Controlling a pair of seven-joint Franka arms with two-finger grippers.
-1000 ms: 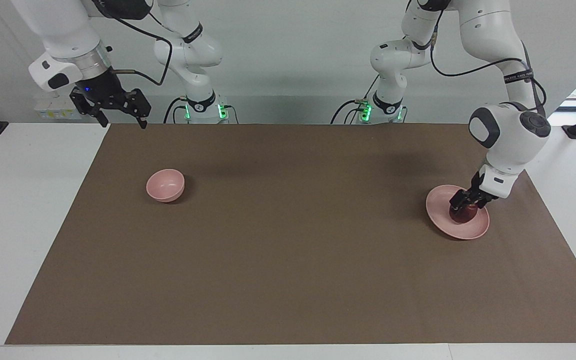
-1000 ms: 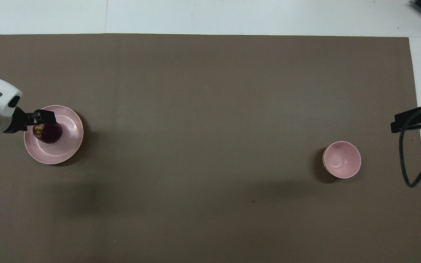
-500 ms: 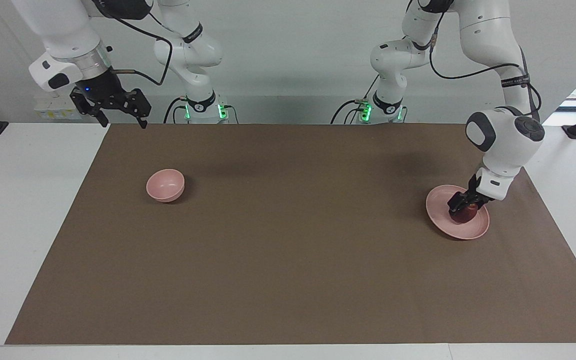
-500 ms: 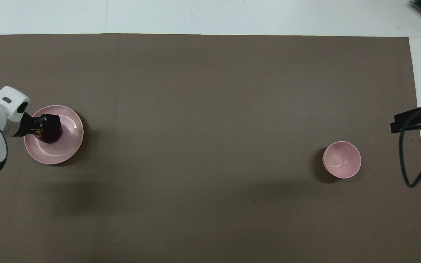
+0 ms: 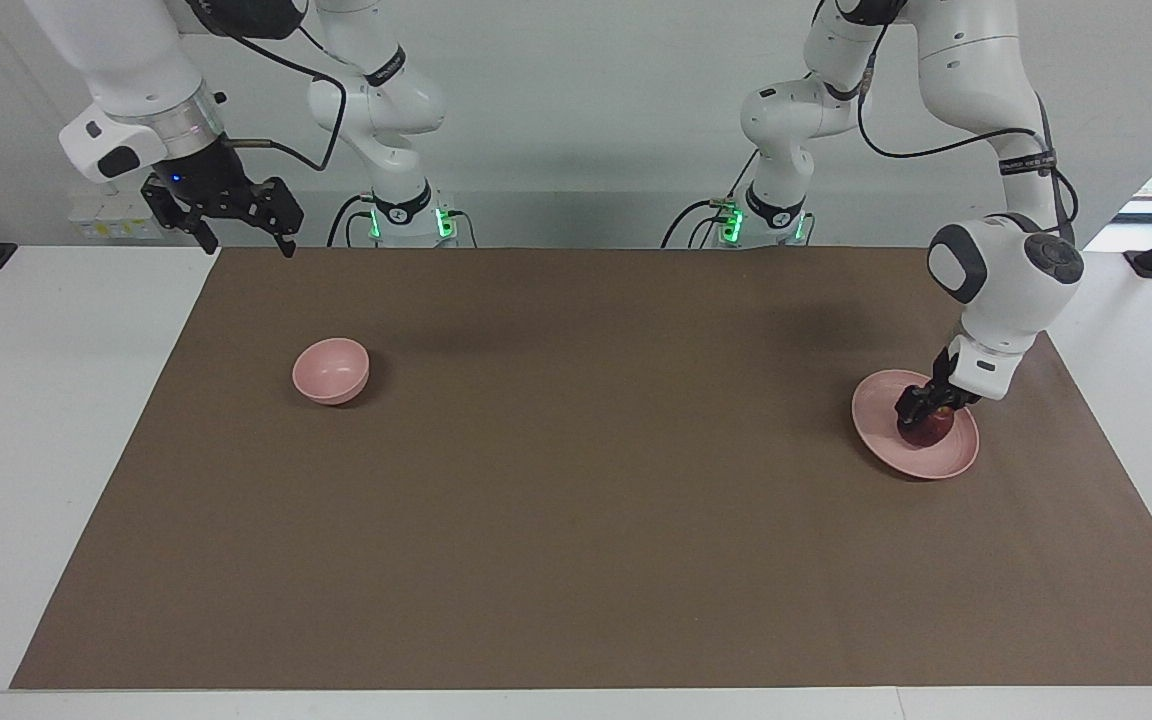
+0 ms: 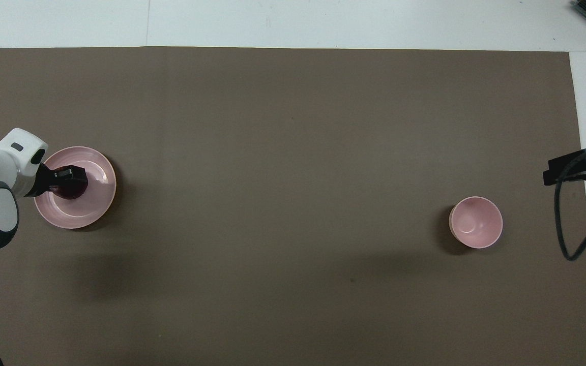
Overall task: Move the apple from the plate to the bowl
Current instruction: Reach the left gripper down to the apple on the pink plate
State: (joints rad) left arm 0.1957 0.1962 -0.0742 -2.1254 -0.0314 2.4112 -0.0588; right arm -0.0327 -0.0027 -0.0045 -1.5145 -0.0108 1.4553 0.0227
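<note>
A: Apple [image 5: 928, 428]?
B: On plate [image 5: 881, 440], left arm's end of desk. Left gripper [image 5: 924, 405] down on it, fingers closing around it.
A: Bowl [image 5: 331, 371]?
B: Right arm's end. Right gripper [image 5: 242, 233] waits raised at that corner, fingers spread, holding nothing.

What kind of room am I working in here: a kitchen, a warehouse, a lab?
Most likely a robotics lab bench, not a kitchen. Two arms are bolted at the edge of a white table under a plain brown mat, with bare walls and only staged props: a plate, an apple, a bowl.
</note>
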